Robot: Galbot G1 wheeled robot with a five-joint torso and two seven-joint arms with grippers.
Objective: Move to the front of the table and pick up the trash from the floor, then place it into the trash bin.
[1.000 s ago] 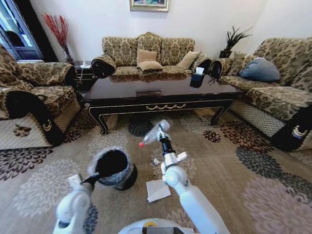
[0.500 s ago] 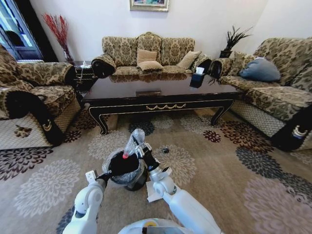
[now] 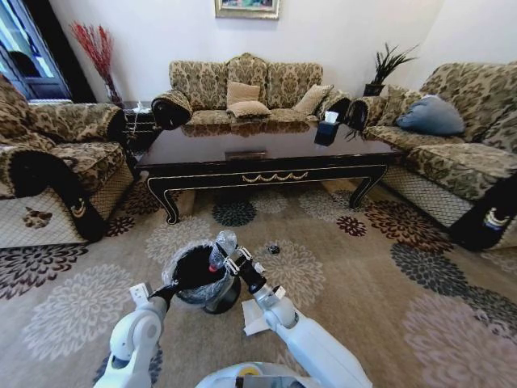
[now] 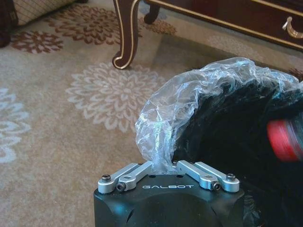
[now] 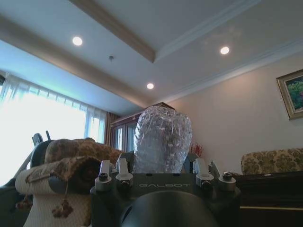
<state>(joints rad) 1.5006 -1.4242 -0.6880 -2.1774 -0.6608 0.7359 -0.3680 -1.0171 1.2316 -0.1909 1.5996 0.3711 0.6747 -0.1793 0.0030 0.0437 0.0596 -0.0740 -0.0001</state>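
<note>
The black trash bin (image 3: 196, 277) with its clear liner is held tilted above the carpet in front of the dark table (image 3: 266, 153). My left gripper (image 3: 168, 290) is shut on the bin's lined rim (image 4: 161, 142). My right gripper (image 3: 235, 264) is opening around a clear plastic bottle (image 3: 222, 245), held cap-down at the bin's mouth. The bottle (image 5: 162, 139) stands between the right fingers, and its red cap (image 4: 284, 140) shows over the bin's dark inside. A folded white paper (image 3: 254, 323) lies on the carpet under my right arm. A tiny dark bit (image 3: 274, 249) lies nearer the table.
Patterned sofas stand to the left (image 3: 48, 153), at the back (image 3: 242, 93) and to the right (image 3: 460, 145) of the table. A black tissue box (image 3: 327, 128) sits on the table top. A curved table leg (image 4: 125, 33) is close beyond the bin. Floral carpet lies open to the right.
My right gripper carried the bottle left and down from mid-air until its cap points into the bin's mouth. The left arm shifted slightly with the bin.
</note>
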